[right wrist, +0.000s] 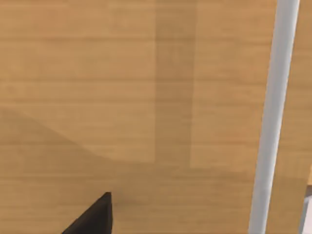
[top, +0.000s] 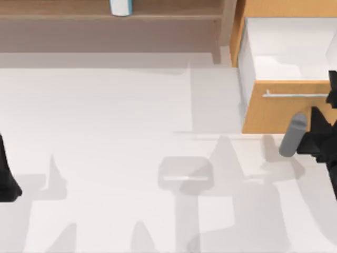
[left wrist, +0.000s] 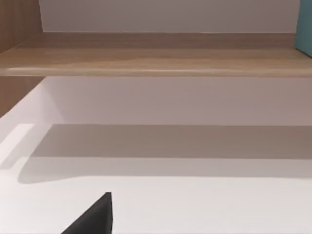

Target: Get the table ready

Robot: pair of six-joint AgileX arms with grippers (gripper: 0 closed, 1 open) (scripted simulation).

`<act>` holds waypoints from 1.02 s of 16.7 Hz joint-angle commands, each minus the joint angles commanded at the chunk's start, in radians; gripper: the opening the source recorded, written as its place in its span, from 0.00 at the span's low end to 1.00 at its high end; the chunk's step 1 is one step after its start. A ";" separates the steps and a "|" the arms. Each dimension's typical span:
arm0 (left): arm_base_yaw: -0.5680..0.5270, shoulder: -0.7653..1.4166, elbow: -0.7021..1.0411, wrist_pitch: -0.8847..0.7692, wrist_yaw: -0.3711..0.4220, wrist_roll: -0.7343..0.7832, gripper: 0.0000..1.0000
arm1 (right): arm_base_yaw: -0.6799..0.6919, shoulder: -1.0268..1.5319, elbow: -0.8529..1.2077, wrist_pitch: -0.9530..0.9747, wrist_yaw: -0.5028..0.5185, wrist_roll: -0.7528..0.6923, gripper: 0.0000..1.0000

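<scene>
The white worktop (top: 116,158) spread across nearly the whole top view, bare apart from soft grey shadows. Along its far edge ran a long brown wooden shelf (top: 105,13), with a white and teal object (top: 121,6) standing on it, cut off by the picture's edge. At the far right stood an orange-wood drawer cabinet (top: 274,113); its drawer was pulled out, showing a white interior (top: 289,50), and a silver bar handle (top: 295,95) ran across its front.

The right arm reached in from the right edge, its pincer (top: 321,118) close in front of the drawer's face, near the handle. A grey cylinder (top: 293,135) sat at its side, jutting over the worktop. In the right wrist view the wood front (right wrist: 122,97) and the handle (right wrist: 273,117) loomed close. Whether this pincer was open or closed, I could not tell.

The left arm (top: 6,174) sat parked at the left edge. Its wrist view looked across the worktop (left wrist: 195,204) to the shelf (left wrist: 146,56); its pincer's state could not be told either.
</scene>
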 joint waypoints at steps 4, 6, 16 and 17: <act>0.000 0.000 0.000 0.000 0.000 0.000 1.00 | 0.000 0.000 0.000 0.000 0.000 0.000 0.77; 0.000 0.000 0.000 0.000 0.000 0.000 1.00 | 0.000 0.000 0.000 0.000 0.000 0.000 0.62; 0.000 0.000 0.000 0.000 0.000 0.000 1.00 | 0.000 0.000 0.000 0.000 0.000 0.000 0.00; 0.000 0.000 0.000 0.000 0.000 0.000 1.00 | 0.000 0.000 0.000 0.000 0.000 0.000 0.00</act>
